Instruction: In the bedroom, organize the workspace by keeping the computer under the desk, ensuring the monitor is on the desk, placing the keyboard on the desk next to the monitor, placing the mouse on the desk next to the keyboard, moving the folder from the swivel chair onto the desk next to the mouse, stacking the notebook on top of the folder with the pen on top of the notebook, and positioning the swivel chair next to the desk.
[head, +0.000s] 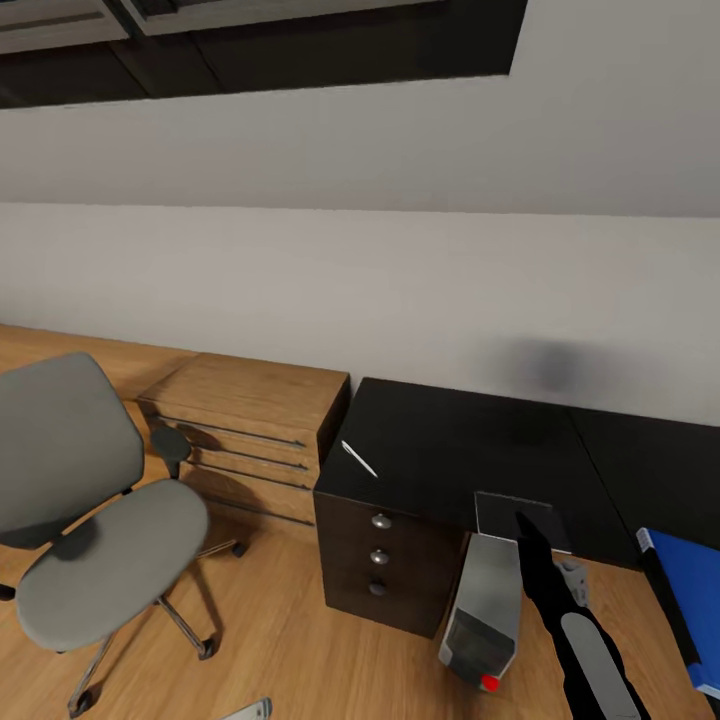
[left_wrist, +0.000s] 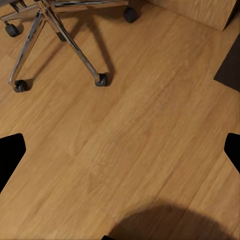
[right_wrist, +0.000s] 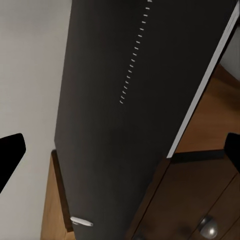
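The dark notebook (head: 500, 515) lies flat at the black desk's (head: 440, 440) front edge. My right gripper (head: 525, 528) hovers just over it, open; in the right wrist view the notebook (right_wrist: 125, 90) spreads between the wide-apart fingertips (right_wrist: 11, 155). The white pen (head: 358, 458) lies on the desk's left end. The silver computer (head: 485, 620) stands on the floor beside the drawer block (head: 380, 555). A blue folder (head: 690, 610) shows at the right edge. The swivel chair (head: 100, 540) stands left, its seat bare. My left gripper (left_wrist: 120, 150) hangs open over the floor. Monitor, keyboard and mouse are out of view.
A light-wood drawer cabinet (head: 250, 430) stands against the wall between the chair and the desk. The chair's chrome star base (left_wrist: 60, 40) and casters are close to my left gripper. Wood floor (head: 300, 640) lies open in front of the drawer block.
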